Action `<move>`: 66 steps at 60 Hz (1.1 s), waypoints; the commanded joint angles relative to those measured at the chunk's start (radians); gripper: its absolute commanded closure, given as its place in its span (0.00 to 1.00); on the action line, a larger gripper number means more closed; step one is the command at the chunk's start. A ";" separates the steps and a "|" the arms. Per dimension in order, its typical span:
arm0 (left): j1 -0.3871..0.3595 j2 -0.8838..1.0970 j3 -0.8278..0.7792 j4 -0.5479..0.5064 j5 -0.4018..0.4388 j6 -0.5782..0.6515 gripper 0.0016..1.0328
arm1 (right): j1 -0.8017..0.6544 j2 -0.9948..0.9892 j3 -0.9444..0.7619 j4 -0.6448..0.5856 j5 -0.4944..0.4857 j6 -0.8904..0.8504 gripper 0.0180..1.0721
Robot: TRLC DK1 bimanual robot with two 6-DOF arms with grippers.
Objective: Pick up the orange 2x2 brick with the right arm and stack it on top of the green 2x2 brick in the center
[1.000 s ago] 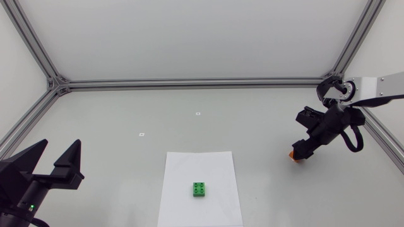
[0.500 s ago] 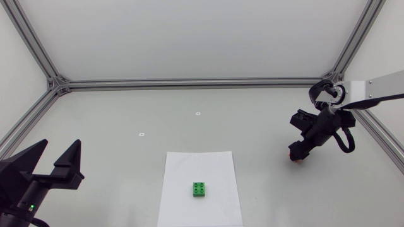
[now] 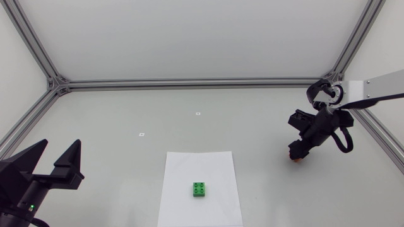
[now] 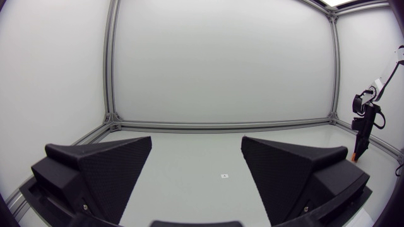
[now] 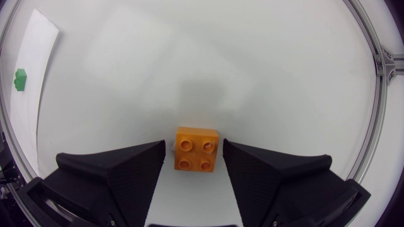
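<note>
Right gripper (image 3: 297, 152): fingers spread, straddling the orange 2x2 plastic brick (image 5: 197, 149) on the grey table (image 3: 126, 113), with a slim gap on one side. The green 2x2 plastic brick (image 3: 200, 189) sits well apart on a white paper sheet (image 3: 183, 170). Left gripper (image 4: 196, 157): fingers spread.

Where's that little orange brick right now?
The orange brick lies on the table at the right of the head view, flanked by the open right gripper, far from the green brick on the paper in the middle.
</note>
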 commanded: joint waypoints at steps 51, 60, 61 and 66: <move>0.004 -0.008 -0.041 -0.015 0.004 0.013 0.04 | 0.005 0.025 0.021 -0.011 0.008 -0.026 0.65; 0.004 -0.008 -0.041 -0.015 0.004 0.013 0.04 | 0.008 0.019 0.024 -0.030 0.003 -0.024 0.72; 0.004 -0.008 -0.041 -0.015 0.004 0.013 0.04 | 0.012 0.010 0.021 -0.030 0.005 -0.024 0.72; 0.002 -0.008 -0.041 -0.015 0.004 0.013 0.04 | 0.024 -0.032 0.012 -0.040 -0.002 -0.019 0.78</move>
